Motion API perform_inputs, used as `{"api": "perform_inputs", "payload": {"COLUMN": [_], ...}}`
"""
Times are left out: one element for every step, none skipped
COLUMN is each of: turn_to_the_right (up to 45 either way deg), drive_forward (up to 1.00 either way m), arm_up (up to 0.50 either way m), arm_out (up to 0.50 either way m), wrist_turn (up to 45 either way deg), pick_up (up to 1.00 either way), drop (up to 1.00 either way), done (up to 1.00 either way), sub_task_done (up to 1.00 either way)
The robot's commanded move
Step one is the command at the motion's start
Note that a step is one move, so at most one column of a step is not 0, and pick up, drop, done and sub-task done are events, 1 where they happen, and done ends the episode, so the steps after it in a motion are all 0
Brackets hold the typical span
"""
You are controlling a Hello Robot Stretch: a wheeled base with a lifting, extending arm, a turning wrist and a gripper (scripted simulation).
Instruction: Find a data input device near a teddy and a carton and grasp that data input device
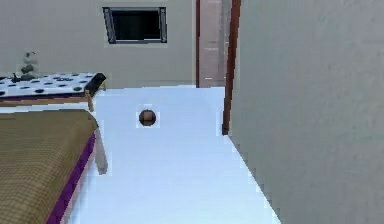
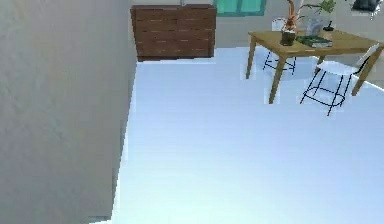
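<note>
No keyboard-like device, teddy or carton can be made out from here. In the forward view a small brown ball (image 1: 147, 118) lies on the pale floor in the middle of the room. A bed with a brown cover (image 1: 40, 150) fills the lower left.
A low bench with a spotted cover (image 1: 50, 86) stands at the far left, a dark framed picture (image 1: 134, 25) hangs on the back wall, and a doorway (image 1: 213, 45) opens beside a wall (image 1: 310, 110). In the arm side view stand a wooden dresser (image 2: 173, 31), a wooden table (image 2: 315, 46) with a plant (image 2: 291, 22) and a wire chair (image 2: 335, 78).
</note>
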Motion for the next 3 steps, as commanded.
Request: {"api": "perform_inputs", "payload": {"turn_to_the_right": [-3.0, 0.0, 0.0], "drive_forward": [0.0, 1.0, 1.0], "arm_up": [0.0, 0.0, 0.0], "arm_out": [0.0, 0.0, 0.0], "wrist_turn": [0.0, 0.0, 0.0], "pick_up": [0.0, 0.0, 0.0], "drop": [0.0, 0.0, 0.0], "done": [0.0, 0.0, 0.0], "sub_task_done": [0.0, 0.0, 0.0]}}
